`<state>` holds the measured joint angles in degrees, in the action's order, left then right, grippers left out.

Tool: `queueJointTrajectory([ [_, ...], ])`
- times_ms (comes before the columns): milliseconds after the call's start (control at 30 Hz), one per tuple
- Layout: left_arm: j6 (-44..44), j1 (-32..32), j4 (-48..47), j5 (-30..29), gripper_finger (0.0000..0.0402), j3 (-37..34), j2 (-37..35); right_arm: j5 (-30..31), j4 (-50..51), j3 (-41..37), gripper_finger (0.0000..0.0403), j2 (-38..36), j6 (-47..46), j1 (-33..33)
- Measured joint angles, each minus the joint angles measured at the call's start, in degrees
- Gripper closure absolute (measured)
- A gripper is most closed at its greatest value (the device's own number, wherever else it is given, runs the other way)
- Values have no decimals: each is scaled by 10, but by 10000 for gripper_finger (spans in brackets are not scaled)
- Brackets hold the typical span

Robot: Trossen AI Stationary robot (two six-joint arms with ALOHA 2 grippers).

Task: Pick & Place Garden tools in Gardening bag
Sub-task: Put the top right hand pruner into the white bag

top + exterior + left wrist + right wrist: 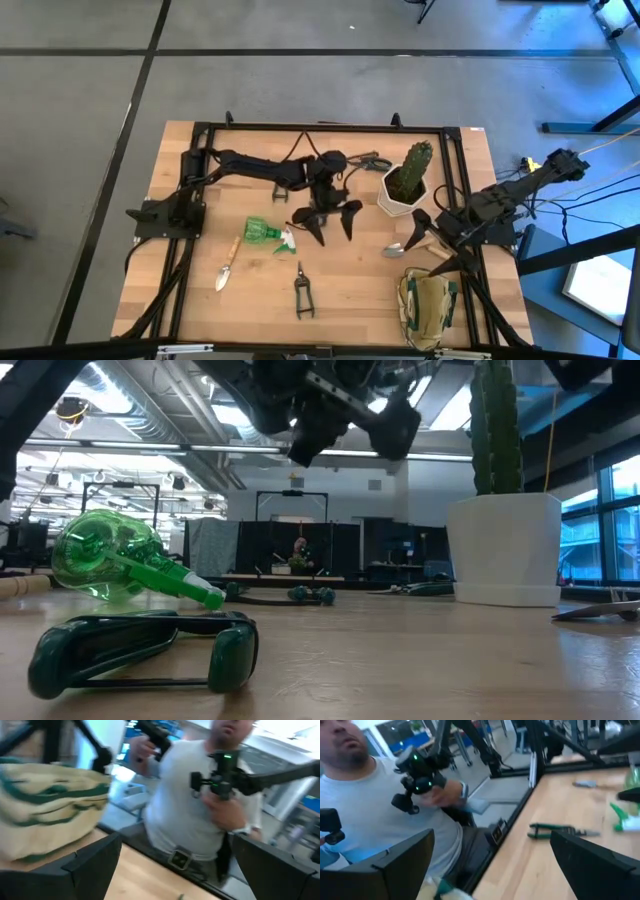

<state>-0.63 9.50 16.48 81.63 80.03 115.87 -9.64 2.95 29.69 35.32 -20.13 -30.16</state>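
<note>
Garden tools lay loose on the wooden counter (200, 150): from the left, a silver trowel with a wooden handle (226, 267), a green plastic spray bottle (266, 233) on its side, black pruning shears (301, 292), and a second trowel (405, 248). Left tool (334, 221) hung spread wide and empty beside the bottle. Right tool (434, 243) hovered open between the white pot (392, 200) and the khaki fabric gardening bag (428, 306) at the counter's front right corner.

We see bare wood at the table's (340, 290) lower left and centre; the cactus pot (403, 190) blocks the upper right.
</note>
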Motion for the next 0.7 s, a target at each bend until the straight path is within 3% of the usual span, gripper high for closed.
queueJointTrajectory([
  [267, 4, -18, 45, 83, 24, 0, 0, 8, -51, 0, 4, 3, 1, 0],
  [467, -6, -31, 64, 83, 24, 0, 1, -55, -81, 0, 4, 3, 8, -12],
  [600, -15, -32, 67, 82, 24, 0, 1, -56, -94, 0, 4, 3, 28, -23],
  [700, -8, -24, 68, 36, 24, 0, 1, -56, -94, 0, 4, 3, 54, -24],
])
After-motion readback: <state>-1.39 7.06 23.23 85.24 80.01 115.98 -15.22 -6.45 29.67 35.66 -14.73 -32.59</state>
